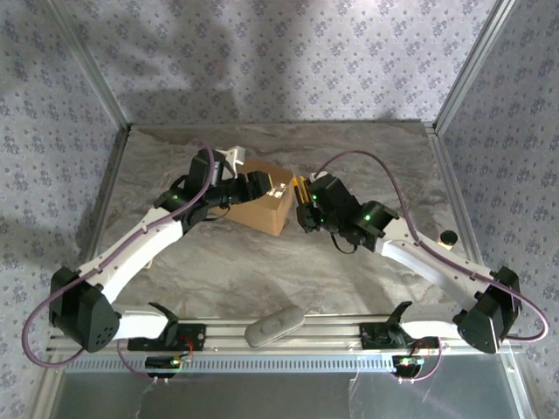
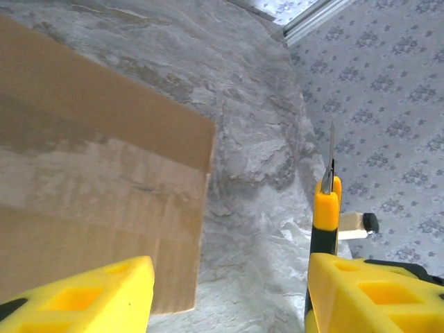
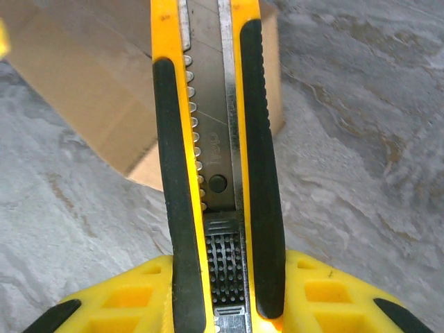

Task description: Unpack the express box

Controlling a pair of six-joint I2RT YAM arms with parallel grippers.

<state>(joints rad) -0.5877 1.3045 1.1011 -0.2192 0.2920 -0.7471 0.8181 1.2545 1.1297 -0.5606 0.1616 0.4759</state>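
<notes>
The express box [image 1: 262, 209], a plain brown carton, lies mid-table, and in the left wrist view its cardboard top [image 2: 97, 194] takes up the left side. My left gripper [image 1: 256, 187] hovers over the box's top, and its yellow fingers [image 2: 76, 295] stand apart and open [image 2: 229, 284] with nothing gripped. My right gripper [image 1: 306, 209] sits just right of the box, shut on a yellow-and-black utility knife [image 3: 215, 139]. The knife's blade [image 2: 331, 149] is extended, and it points toward the box's corner [image 3: 104, 97]. The same knife [image 2: 326, 215] stands upright beside my left gripper's right finger.
The white object [image 1: 234, 157] by the box is part of my left arm's wrist. A grey oblong item [image 1: 275, 325] rests on the front rail. A small tan-and-black piece [image 1: 448, 237] lies near the right wall, where it shows as [image 2: 361, 225]. Metal frame posts and patterned walls enclose the marbled table [image 1: 349, 166].
</notes>
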